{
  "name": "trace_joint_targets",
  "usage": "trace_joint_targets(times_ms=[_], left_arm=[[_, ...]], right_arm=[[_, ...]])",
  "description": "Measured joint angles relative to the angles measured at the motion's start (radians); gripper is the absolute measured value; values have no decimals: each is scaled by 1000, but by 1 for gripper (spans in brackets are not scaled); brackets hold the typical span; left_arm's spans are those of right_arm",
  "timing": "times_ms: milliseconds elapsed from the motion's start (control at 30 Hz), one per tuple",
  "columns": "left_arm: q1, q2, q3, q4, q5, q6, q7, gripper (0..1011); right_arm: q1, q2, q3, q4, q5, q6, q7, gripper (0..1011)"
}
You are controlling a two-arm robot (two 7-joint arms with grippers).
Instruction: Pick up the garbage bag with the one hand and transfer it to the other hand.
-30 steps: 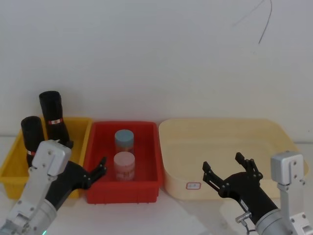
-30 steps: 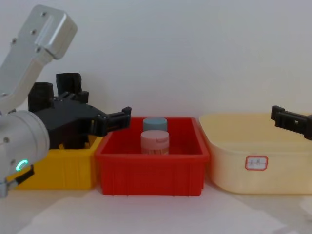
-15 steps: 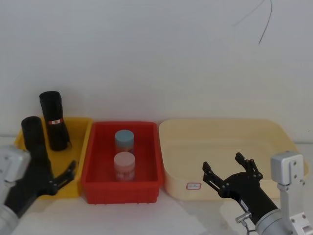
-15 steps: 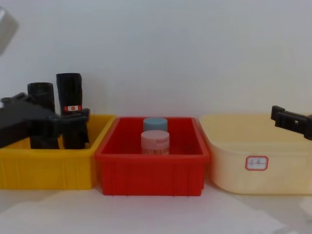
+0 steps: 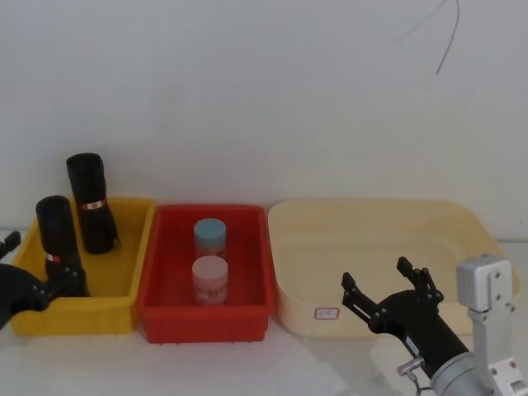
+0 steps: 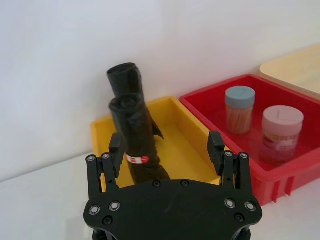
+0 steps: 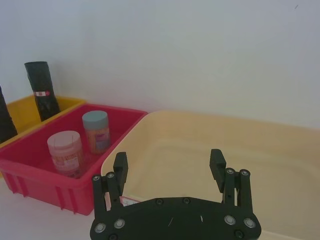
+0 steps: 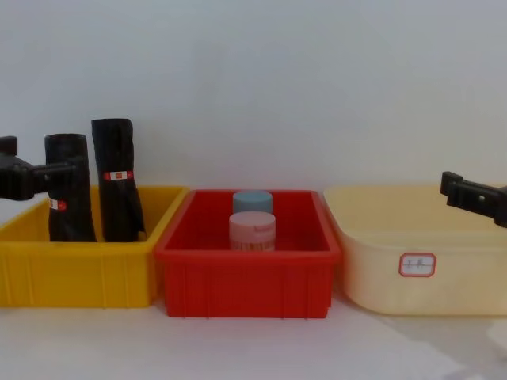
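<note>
Barely started: garbage bag (image 6: pixel 134 131) stood in yellow bin (image 5: pixel 91 318), ungrasped; left gripper (image 6: pixel 166 145) spread wide just short of it, right gripper (image 7: pixel 168 159) wide open near cream tub (image 7: pixel 280 150). Pickup, handover both undone.

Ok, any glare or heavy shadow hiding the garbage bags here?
Head view: even light, no glare on nearer garbage bag or farther garbage bag. Left wrist view: the left gripper hides the nearer bag's foot. Chest view: faint shadow under yellow bin; right gripper evenly lit.
</note>
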Motion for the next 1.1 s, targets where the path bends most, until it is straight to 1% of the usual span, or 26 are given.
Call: trace_joint_targets(times_ms=[167, 433, 600, 633, 867, 1100], left_arm=[[-21, 0, -12, 19, -17, 10, -14, 1002], [-68, -16, -16, 67, -21, 25, -21, 1002], [-112, -38, -7, 115, -9, 36, -20, 1002], [-112, -38, -7, 115, -9, 36, -20, 1002], [-161, -64, 9, 168, 12, 47, -14, 1002], [-219, -96, 35, 229, 39, 55, -12, 1002]], right_arm=[[0, 0, 0, 0, 0, 0, 0, 1001], [0, 0, 0, 0, 0, 0, 0, 1001], [0, 0, 0, 0, 0, 0, 0, 1001], [0, 0, 0, 0, 0, 0, 0, 1001], [0, 0, 0, 0, 0, 0, 0, 1001], [0, 0, 0, 0, 0, 0, 0, 1001]])
